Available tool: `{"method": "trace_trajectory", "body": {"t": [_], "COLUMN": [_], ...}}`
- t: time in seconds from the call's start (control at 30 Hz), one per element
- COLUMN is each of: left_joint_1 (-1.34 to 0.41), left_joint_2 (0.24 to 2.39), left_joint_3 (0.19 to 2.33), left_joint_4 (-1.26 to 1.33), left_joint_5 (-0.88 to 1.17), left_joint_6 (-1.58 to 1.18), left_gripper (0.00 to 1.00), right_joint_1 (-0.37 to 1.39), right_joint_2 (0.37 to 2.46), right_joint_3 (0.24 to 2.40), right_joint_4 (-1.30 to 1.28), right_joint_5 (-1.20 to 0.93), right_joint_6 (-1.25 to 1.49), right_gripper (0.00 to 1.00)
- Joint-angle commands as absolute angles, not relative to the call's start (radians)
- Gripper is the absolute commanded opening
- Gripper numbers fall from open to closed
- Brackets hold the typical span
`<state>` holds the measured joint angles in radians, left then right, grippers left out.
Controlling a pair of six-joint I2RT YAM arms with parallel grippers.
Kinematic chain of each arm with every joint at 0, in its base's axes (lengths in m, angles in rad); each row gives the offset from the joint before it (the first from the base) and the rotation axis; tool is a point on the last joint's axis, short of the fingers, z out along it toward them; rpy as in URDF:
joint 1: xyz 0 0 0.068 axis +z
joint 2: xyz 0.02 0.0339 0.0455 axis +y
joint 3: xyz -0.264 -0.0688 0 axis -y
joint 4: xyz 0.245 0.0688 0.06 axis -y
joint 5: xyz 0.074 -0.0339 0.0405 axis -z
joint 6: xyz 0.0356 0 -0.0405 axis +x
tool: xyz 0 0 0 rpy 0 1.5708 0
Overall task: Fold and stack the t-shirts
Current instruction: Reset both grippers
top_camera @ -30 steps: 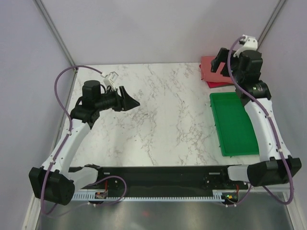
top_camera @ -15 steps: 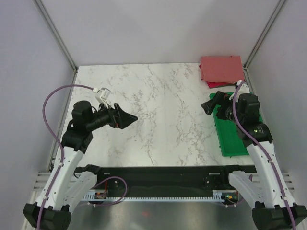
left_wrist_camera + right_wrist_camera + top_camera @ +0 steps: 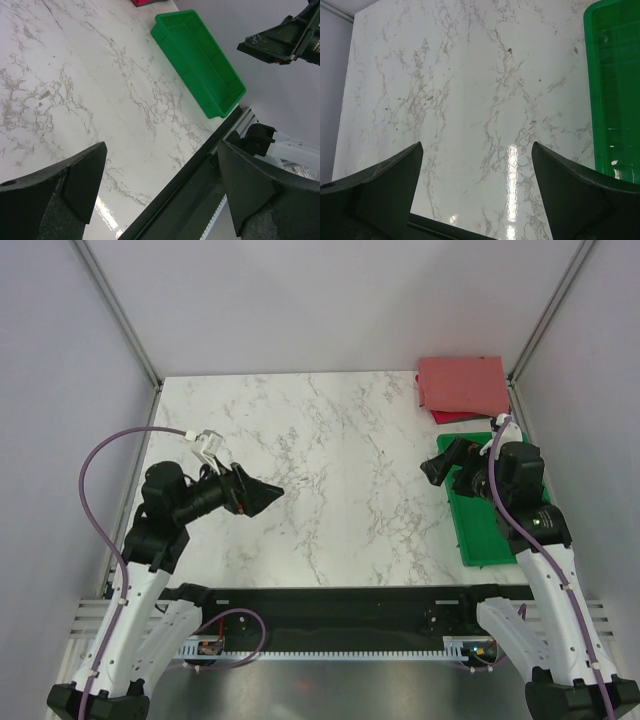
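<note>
- The marble tabletop point(image 3: 330, 470) is the biggest thing here. Left of the green tray, no loose or unfolded garment shows on it in any view.
- The green plastic tray point(image 3: 462, 540) lies along the right edge of the tabletop, and the part not hidden by the right arm looks empty.
- The t-shirts point(image 3: 462, 385) sit as a folded stack just beyond the tray's far end. A dusty rose-red square is on top, and a brighter red layer point(image 3: 450, 417) pokes out on the side nearest the tray. I cannot tell how many tees lie beneath.
- The right claw point(image 3: 442, 462) hovers above the tray's far left rim with its jaws spread wide and nothing between them. Its own camera sees only marble and the tray's edge.
- The left claw point(image 3: 262, 492) hangs well to the left of the tray over bare marble, equally wide and empty.
- Step in hand, as I judge it: folding and stacking look finished, or nearly so, since every tee in sight is already on the pile.
- Next move: probably just bringing both arms to rest away from the tray. If a corner of the stack needs squaring, the right claw is nearest and should approach low and gently so the top fold is not dragged.
</note>
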<state>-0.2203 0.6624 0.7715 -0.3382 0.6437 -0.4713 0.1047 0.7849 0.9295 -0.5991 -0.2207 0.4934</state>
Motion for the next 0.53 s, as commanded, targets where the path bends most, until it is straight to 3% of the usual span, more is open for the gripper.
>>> {"method": "trace_trajectory", "body": {"t": [0.0,0.5], "left_joint_1": [-0.218,-0.218], "left_joint_2": [0.664,0.696], "left_joint_3": [0.798,0.828], "left_joint_4": [-0.330,-0.334], "left_joint_5": [0.638,0.620], "left_joint_6": [-0.482,-0.443], "left_gripper": [1.00,1.00], "right_joint_1": [0.103,0.104], "right_joint_2": [0.767,0.747], "right_joint_3": [0.943,0.890], "right_joint_4": [-0.600,-0.586], "right_joint_5": [-0.213,-0.201], "right_joint_6": [0.482,0.486], "right_gripper": [0.98,0.98]}}
